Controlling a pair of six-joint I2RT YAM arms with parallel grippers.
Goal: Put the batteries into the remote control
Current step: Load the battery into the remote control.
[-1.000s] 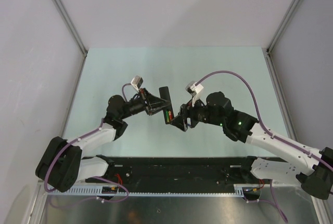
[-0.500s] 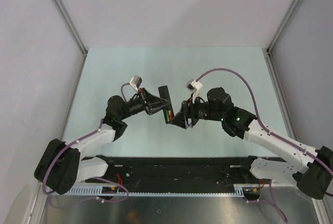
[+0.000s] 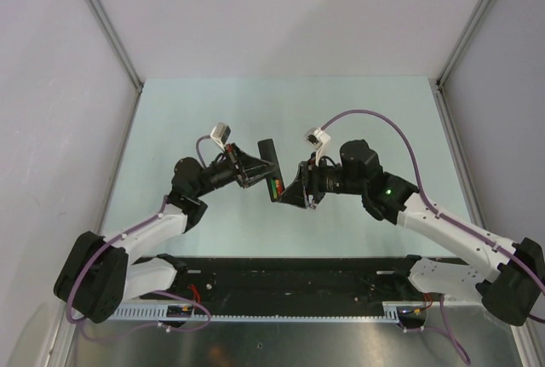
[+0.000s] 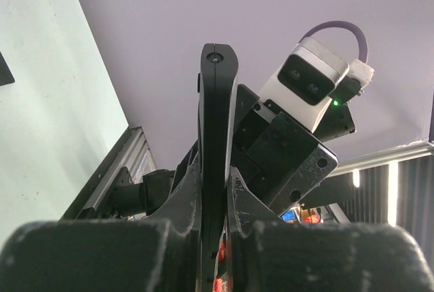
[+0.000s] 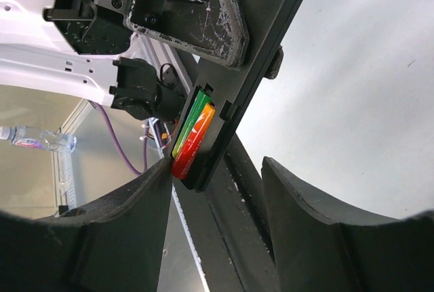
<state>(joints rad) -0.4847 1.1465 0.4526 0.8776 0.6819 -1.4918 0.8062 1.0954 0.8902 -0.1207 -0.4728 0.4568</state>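
My left gripper (image 3: 258, 174) is shut on the black remote control (image 3: 270, 161) and holds it above the table, tilted, with its recess toward the right arm. The green battery (image 5: 192, 120) and the red battery (image 5: 195, 143) lie side by side in the recess. They also show in the top view (image 3: 274, 188). In the left wrist view the remote (image 4: 217, 122) is edge-on between my fingers (image 4: 183, 204). My right gripper (image 5: 217, 197) is open and straddles the remote's lower end. Its left fingertip (image 5: 146, 190) touches the red battery's end.
The pale green table (image 3: 366, 111) lies below both arms, with grey walls and metal posts (image 3: 106, 22) round it. The black base rail (image 3: 289, 278) runs along the near edge. A small dark piece (image 4: 3, 68) lies on the table at the left wrist view's edge.
My right gripper has turned and closed slightly, closer round the remote's lower end. The left gripper and the remote have hardly moved.
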